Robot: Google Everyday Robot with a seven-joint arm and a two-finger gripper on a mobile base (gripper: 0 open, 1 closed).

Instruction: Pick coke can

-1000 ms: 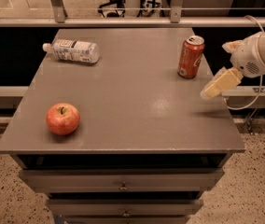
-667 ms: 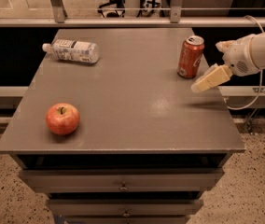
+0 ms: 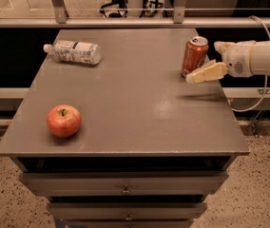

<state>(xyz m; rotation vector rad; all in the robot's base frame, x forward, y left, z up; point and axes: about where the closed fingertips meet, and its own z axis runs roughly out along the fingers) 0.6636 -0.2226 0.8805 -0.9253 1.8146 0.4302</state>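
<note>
The coke can (image 3: 194,56), red-orange with a silver top, stands upright near the right edge of the grey table (image 3: 130,94). My gripper (image 3: 204,62) comes in from the right at can height and is open. Its near cream finger (image 3: 206,73) reaches along the front of the can's base, and the far finger (image 3: 223,47) shows just right of the can's top. The jaws stand apart and are not closed on the can. The white arm (image 3: 261,58) extends off the right edge.
A red apple (image 3: 64,120) sits at the front left. A clear plastic bottle with a white label (image 3: 73,52) lies on its side at the back left. Drawers (image 3: 125,189) are below the tabletop. A railing (image 3: 125,20) runs behind the table.
My gripper has moved left and toward the can, from the table's right edge to right beside the can. The can, apple and bottle have not moved.
</note>
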